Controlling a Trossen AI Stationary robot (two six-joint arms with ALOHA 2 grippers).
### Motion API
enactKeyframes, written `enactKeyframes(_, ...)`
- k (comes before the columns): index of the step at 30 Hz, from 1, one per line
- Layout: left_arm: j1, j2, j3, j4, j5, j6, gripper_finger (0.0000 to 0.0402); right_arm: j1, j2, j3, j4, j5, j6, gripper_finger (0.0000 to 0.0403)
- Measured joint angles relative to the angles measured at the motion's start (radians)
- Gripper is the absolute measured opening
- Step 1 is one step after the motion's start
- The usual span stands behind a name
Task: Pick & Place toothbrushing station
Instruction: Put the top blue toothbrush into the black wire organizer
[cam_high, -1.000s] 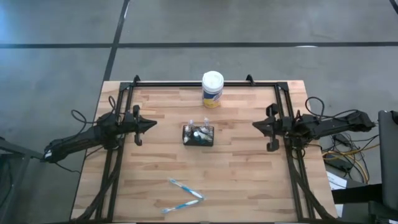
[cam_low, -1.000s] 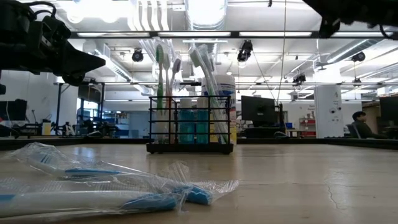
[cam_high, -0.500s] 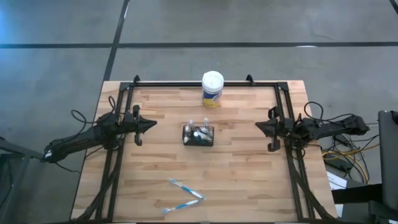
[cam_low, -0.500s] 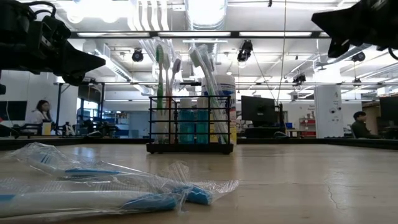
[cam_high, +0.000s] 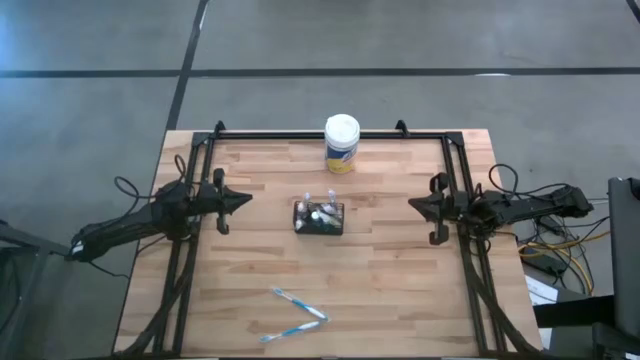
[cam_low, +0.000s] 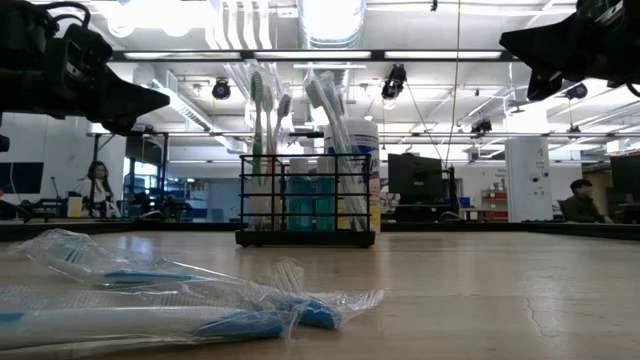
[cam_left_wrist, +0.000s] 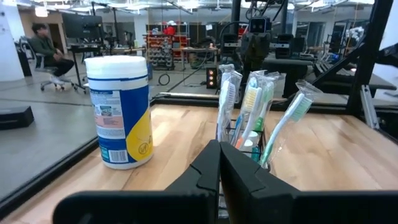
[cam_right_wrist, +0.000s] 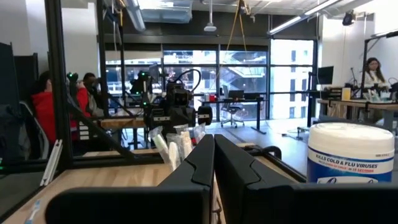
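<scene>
A light wooden butcher-block table (cam_high: 390, 270) with a black frame along its edges stands on a grey concrete floor. Beyond it lies a large open workshop with ceiling strip lights, monitors, desks and glass partitions; several seated people show far off.

On the table there is one toothbrushing station (cam_high: 319, 217), a small black wire caddy, near the middle of the table and upright, with packaged toothbrushes (cam_low: 257, 130) standing in it. One white-lidded round canister of wipes (cam_high: 341, 144) with a yellow and blue label stands at the far edge, behind the caddy and apart from it. Two blue-and-white toothbrushes in clear wrappers (cam_high: 298, 305) lie near the front edge, well apart from the caddy.

There are two dark arms. The left gripper (cam_high: 245, 199) hovers to the left of the caddy, clenched on nothing. The right gripper (cam_high: 413, 203) hovers to the right of the caddy, also clenched on nothing. Both point at the caddy without touching it.
</scene>
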Motion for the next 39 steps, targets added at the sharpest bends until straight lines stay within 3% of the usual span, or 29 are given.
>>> enactKeyframes(18,0.000,0.000,-0.003,0.025,0.003,-0.075,0.0005,0.000,0.000,0.000,-0.042,0.004,0.007,0.0008)
enactKeyframes(23,0.000,0.000,-0.001,0.018,0.002,-0.112,0.0008,-0.001,0.000,0.000,-0.069,0.077,0.073,0.0008)
enactKeyframes(39,0.000,0.000,-0.001,0.018,0.002,-0.136,0.0011,0.000,0.002,0.001,-0.101,0.071,0.167,0.0008)
